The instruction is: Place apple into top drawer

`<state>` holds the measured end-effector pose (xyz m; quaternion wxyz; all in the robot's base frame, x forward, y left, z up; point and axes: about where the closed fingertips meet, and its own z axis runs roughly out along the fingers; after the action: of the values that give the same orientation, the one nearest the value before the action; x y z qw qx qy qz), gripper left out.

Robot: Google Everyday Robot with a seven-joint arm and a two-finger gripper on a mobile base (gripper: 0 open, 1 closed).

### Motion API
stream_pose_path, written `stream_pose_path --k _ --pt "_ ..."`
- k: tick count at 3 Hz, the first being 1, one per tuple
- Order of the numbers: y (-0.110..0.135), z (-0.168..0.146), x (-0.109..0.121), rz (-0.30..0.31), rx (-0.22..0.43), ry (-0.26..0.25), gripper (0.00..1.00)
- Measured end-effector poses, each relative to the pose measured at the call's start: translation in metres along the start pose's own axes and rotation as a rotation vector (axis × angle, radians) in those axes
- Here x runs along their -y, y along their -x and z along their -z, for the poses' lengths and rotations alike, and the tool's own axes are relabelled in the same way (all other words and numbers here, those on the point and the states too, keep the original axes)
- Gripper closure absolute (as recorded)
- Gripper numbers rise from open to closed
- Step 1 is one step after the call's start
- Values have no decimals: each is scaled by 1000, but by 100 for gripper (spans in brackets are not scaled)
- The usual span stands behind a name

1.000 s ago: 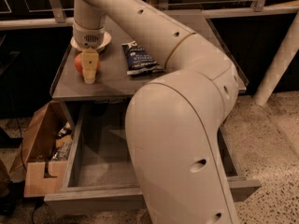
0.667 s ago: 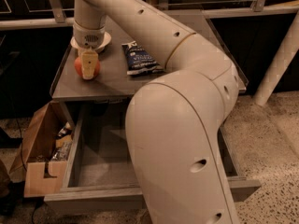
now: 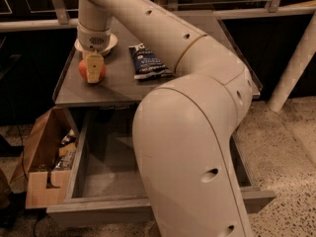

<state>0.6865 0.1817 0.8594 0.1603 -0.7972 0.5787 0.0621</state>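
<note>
The red-orange apple (image 3: pixel 82 69) sits at the left of the grey cabinet top (image 3: pixel 118 85), just in front of a white plate. My gripper (image 3: pixel 93 69) comes straight down onto it; one yellowish finger (image 3: pixel 93 72) covers the apple's front, with red showing on both sides, and the other is hidden behind. The gripper looks shut on the apple, which is at or barely above the top. The top drawer (image 3: pixel 106 169) is pulled wide open below and its flat grey bottom is bare. My large arm hides its right half.
A white plate (image 3: pixel 109 42) lies behind the gripper. A dark blue snack bag (image 3: pixel 147 60) lies mid-top. A brown cardboard box (image 3: pixel 42 154) with packets stands on the floor left of the drawer. A white post (image 3: pixel 291 68) rises at right; a railing runs behind.
The gripper's fingers have closed around the apple. The apple, bag and drawer have stayed where they were.
</note>
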Motion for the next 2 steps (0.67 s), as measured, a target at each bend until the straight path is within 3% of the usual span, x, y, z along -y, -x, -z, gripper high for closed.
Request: stream_pose_path --k 1,2 --pt "0 0 0 0 0 0 100" --pt "0 0 0 0 0 0 100"
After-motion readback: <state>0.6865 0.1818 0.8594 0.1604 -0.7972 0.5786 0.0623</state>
